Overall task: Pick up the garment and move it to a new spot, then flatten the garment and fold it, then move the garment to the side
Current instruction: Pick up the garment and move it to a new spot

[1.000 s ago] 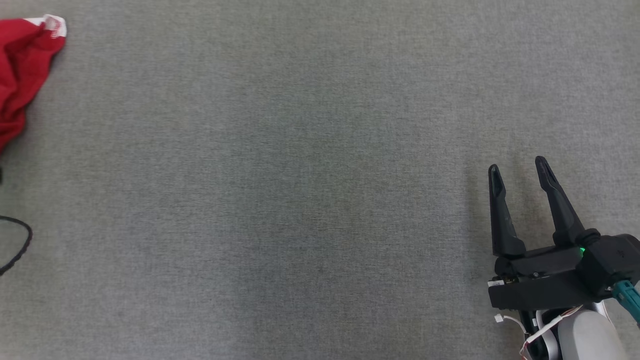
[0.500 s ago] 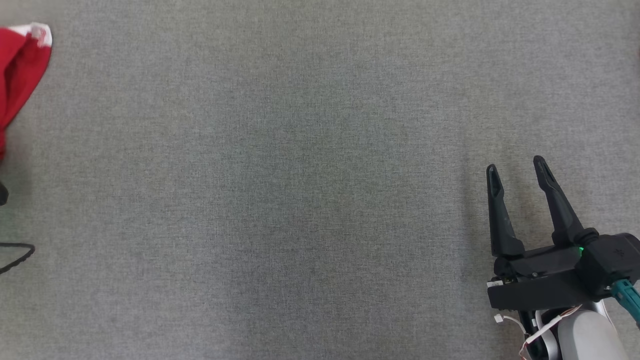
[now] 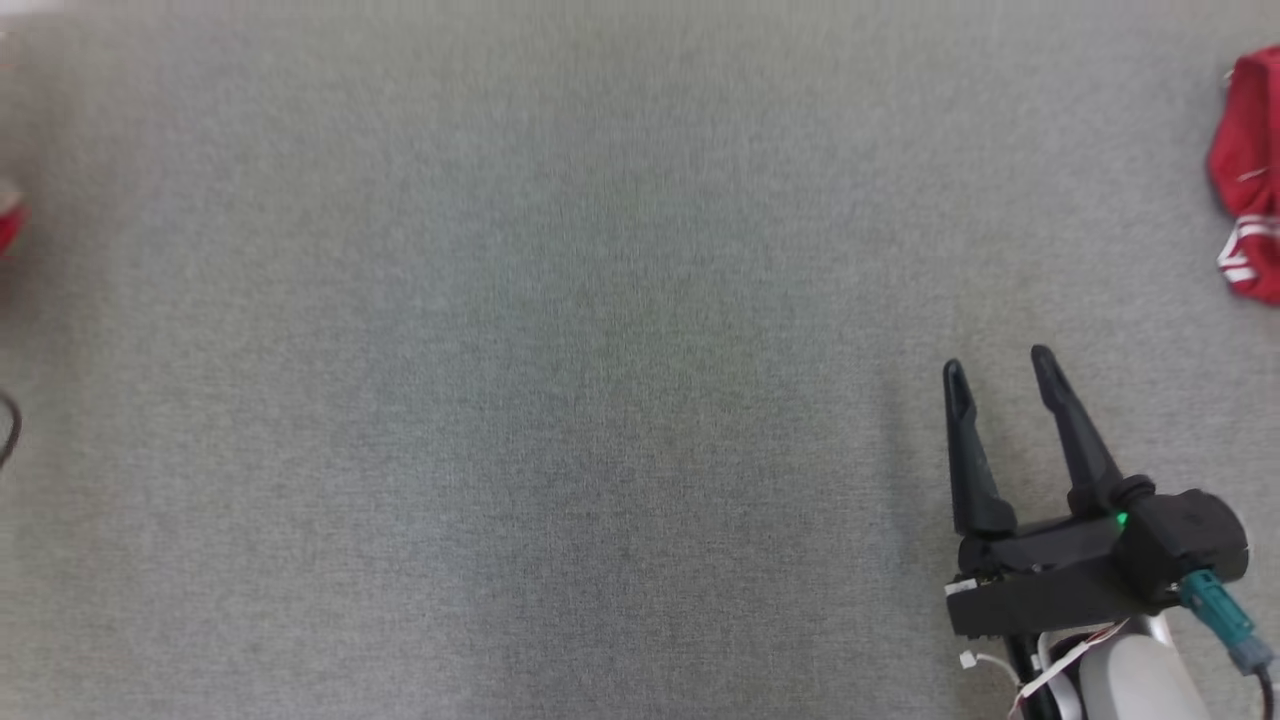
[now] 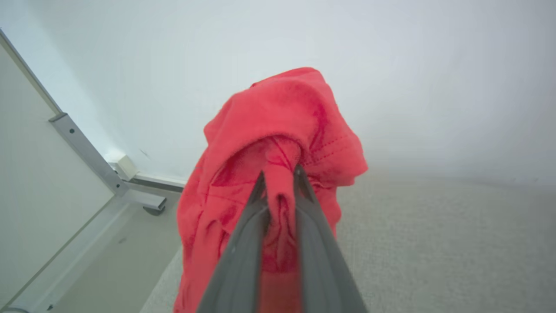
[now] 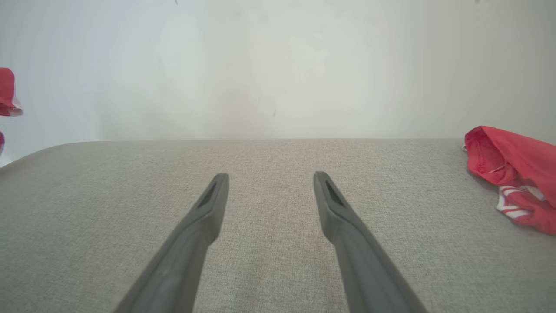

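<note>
The garment (image 4: 278, 113) is a red cloth hanging bunched in the air above the grey fabric surface (image 4: 434, 243). My left gripper (image 4: 280, 171) is shut on a fold of it, with cloth draping down both sides of the fingers. In the head view a blurred red sliver of the garment (image 3: 6, 225) shows at the left edge. A bit of the garment (image 5: 6, 91) also shows at the left edge of the right wrist view. My right gripper (image 3: 997, 360) hovers open at the lower right, with nothing between its fingers (image 5: 208, 208).
A second red cloth with white stripes (image 3: 1250, 170) lies at the right edge of the surface, right of my right gripper (image 5: 271, 175). A metal-framed panel (image 4: 87, 148) stands past the surface's left edge. A black cable (image 3: 8, 430) loops at the left edge.
The head camera has shifted, bringing the striped red cloth in at the right edge. The red garment at the left has slid almost out of that view. The right gripper stays open.
</note>
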Available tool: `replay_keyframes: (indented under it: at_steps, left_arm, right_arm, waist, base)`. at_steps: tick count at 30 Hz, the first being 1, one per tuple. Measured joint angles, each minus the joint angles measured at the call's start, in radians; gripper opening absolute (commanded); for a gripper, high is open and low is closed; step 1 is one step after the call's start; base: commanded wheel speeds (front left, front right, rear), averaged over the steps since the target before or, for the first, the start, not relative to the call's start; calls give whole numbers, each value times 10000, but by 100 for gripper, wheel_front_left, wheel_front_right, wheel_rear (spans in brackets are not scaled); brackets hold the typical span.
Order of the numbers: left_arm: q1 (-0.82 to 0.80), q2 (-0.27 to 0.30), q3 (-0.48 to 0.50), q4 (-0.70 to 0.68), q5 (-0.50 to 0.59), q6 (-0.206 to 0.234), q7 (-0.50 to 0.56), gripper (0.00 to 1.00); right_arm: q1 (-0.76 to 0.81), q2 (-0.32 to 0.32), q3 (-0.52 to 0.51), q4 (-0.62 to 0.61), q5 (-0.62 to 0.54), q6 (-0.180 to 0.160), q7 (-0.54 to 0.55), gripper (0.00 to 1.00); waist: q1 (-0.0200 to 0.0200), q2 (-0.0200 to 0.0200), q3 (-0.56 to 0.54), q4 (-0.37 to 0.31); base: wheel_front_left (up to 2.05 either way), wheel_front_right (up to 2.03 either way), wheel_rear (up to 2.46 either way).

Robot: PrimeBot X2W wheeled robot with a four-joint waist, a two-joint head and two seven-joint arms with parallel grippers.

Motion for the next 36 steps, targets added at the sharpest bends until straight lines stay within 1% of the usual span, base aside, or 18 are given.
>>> replay_keyframes:
  at_steps: [3,7,12,15,19,24,29,36]
  left_arm:
    - [-361,-33,-454,-579,291,-15,-278,0]
    - [-597,-167,-1012,-1615,391,-15,-351,0]
    - [-748,-307,-1498,-3308,477,-15,-288,0]
    - [-728,-606,-1743,-4320,487,12,-31,0]
    - [-435,-1011,-2079,-5584,483,221,456,0]
    - [203,-1666,-2548,-6842,389,433,840,0]
    - [1044,-2236,-3068,-7578,314,690,1058,0]
    - [2779,-2692,-3641,-7701,219,1070,905,0]
  right_arm:
    - [37,73,81,328,86,0,-132,100]
    - [60,217,165,731,197,0,-336,100]
    - [101,439,291,1160,272,0,-525,100]
    - [174,533,366,1419,376,0,-621,100]
    - [238,642,399,1701,518,0,-734,100]
    - [306,729,453,1973,639,0,-790,100]
    - [308,779,487,2067,709,0,-821,100]
    - [290,813,556,1973,794,0,-830,100]
  waist:
    - [0,0,-366,-19]
    - [-1,-1,-830,-118]
    - [-2,-1,-1230,-507]
    - [-1,0,-1406,-846]
    - [-1,-1,-1625,-1357]
    - [-2,-1,-1819,-2026]
    - [-1,-1,-1891,-2623]
    - [-1,0,-1792,-3193]
  base:
    - [0,0,0]
    - [0,0,0]
    - [0,0,0]
    - [0,0,0]
    - [0,0,0]
    - [0,0,0]
    - [0,0,0]
    - [0,0,0]
